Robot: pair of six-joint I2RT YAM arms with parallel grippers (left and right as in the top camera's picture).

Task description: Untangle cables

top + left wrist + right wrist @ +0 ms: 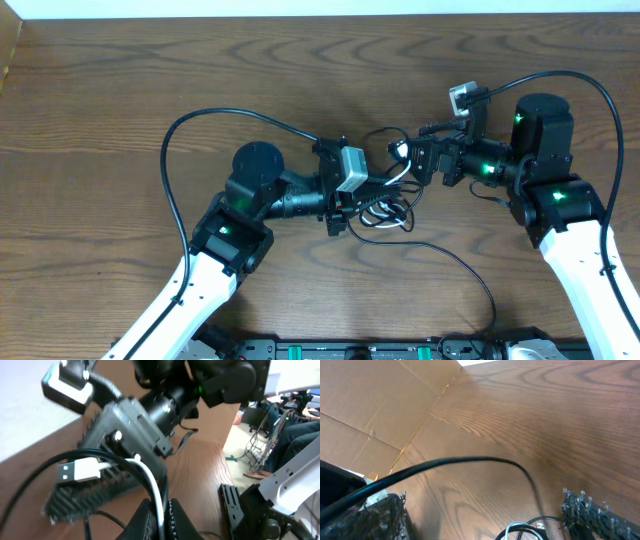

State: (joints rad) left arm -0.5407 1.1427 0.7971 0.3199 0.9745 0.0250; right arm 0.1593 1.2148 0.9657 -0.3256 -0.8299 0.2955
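Observation:
The cables (385, 208) lie in a small black and white tangle at mid-table, between both grippers. One thin black cord (450, 258) trails off toward the front edge. My left gripper (362, 200) is shut on a white cable (156, 491) and a black strand beside it, pinched between its pads (161, 508). That white cable ends in a USB plug (75, 471) hanging free. My right gripper (408, 163) faces the tangle from the right, open wide (485, 512), and cable loops (525, 531) lie low between its fingers, untouched.
Thick black arm wires arc over the table behind each arm (200, 118) (590, 85). A cardboard panel (365, 405) stands at the table's far left edge. The right gripper's ridged finger (85, 497) is close in front of my left gripper.

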